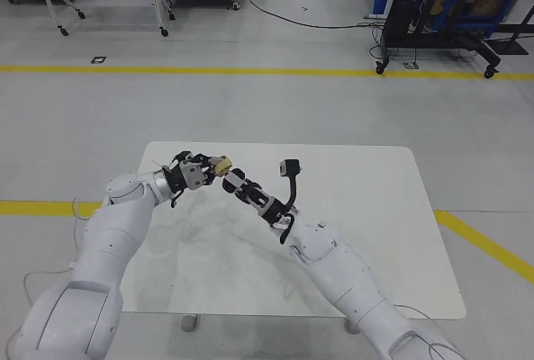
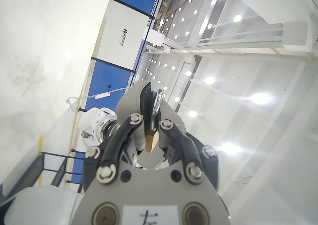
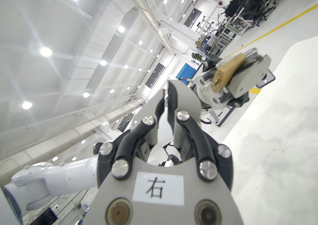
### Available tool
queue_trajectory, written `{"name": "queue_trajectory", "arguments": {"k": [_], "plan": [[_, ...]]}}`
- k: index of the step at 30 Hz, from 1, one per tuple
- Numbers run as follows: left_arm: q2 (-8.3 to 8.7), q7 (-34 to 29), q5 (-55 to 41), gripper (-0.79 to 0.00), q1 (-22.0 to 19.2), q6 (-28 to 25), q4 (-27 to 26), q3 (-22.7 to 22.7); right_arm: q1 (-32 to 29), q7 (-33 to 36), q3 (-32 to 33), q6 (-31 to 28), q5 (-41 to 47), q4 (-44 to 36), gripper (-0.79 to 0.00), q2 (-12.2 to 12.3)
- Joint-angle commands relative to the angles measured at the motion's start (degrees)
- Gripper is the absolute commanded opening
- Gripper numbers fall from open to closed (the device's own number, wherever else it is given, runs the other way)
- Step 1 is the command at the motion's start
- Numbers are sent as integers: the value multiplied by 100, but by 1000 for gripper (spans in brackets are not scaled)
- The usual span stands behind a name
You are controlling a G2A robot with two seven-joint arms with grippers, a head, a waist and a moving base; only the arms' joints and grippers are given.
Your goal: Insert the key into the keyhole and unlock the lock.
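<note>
A brass padlock (image 1: 221,165) is held above the white table (image 1: 366,234) with my left gripper (image 1: 209,168) shut on it. In the left wrist view the brass body (image 2: 151,140) sits between the fingers and the silver shackle (image 2: 158,101) points toward the fingertips of my left gripper (image 2: 152,92). My right gripper (image 1: 231,184) is just beside the padlock, a short gap away, its fingers nearly shut. In the right wrist view my right gripper (image 3: 169,93) points toward the padlock (image 3: 229,71), whose keyhole end faces it. The narrow gap between the right pads is in view.
The table's near edge (image 1: 294,313) lies under both arms. Yellow floor lines (image 1: 248,69) run around the table. A black wheeled cart (image 1: 438,36) stands far back right.
</note>
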Motion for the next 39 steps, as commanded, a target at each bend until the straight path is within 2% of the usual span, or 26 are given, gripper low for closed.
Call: {"name": "queue_trajectory", "arguments": {"k": [1, 2, 4, 8, 13, 16, 22, 25, 27, 28, 29, 38, 39], "plan": [[18, -44, -58, -785, 75, -235, -99, -60, -20, 667, 70, 238, 546, -51, -514, 41], [25, -106, -125, -785, 114, -283, -148, -97, -24, 1079, 91, 465, 929, -69, -566, 57], [51, -220, -114, -785, 176, -448, -265, -135, 42, 1918, 201, 985, 1686, -51, -576, 97], [94, -482, -114, -785, 286, -681, -471, -199, 161, 2672, 353, 1407, 2365, 133, -566, 134], [116, -626, -122, -785, 434, -902, -722, -227, 283, 2916, 320, 1663, 2718, 356, -545, 104], [129, -689, -40, -785, 485, -971, -850, -208, 377, 2999, 307, 1835, 2848, 500, -486, 89], [151, -740, 6, -785, 561, -1004, -995, -206, 502, 2956, 203, 1881, 2882, 714, -514, 36], [160, -738, 14, -785, 576, -934, -1025, -206, 542, 2995, 154, 1908, 2944, 789, -591, 9], [166, -735, 25, -785, 585, -919, -1046, -205, 566, 3063, 118, 1990, 3039, 839, -671, -13], [169, -733, 29, -785, 590, -914, -1055, -204, 580, 3099, 107, 2024, 3097, 866, -748, -23], [171, -732, 35, -785, 593, -908, -1065, -202, 593, 3120, 98, 2055, 3152, 898, -785, -34], [183, -710, -7, -785, 633, -894, -1127, -209, 695, 3142, 87, 2004, 3457, 1111, -785, -111], [183, -684, -48, -785, 638, -878, -1123, -222, 697, 3178, 91, 1968, 3451, 1111, -653, -112]]}}
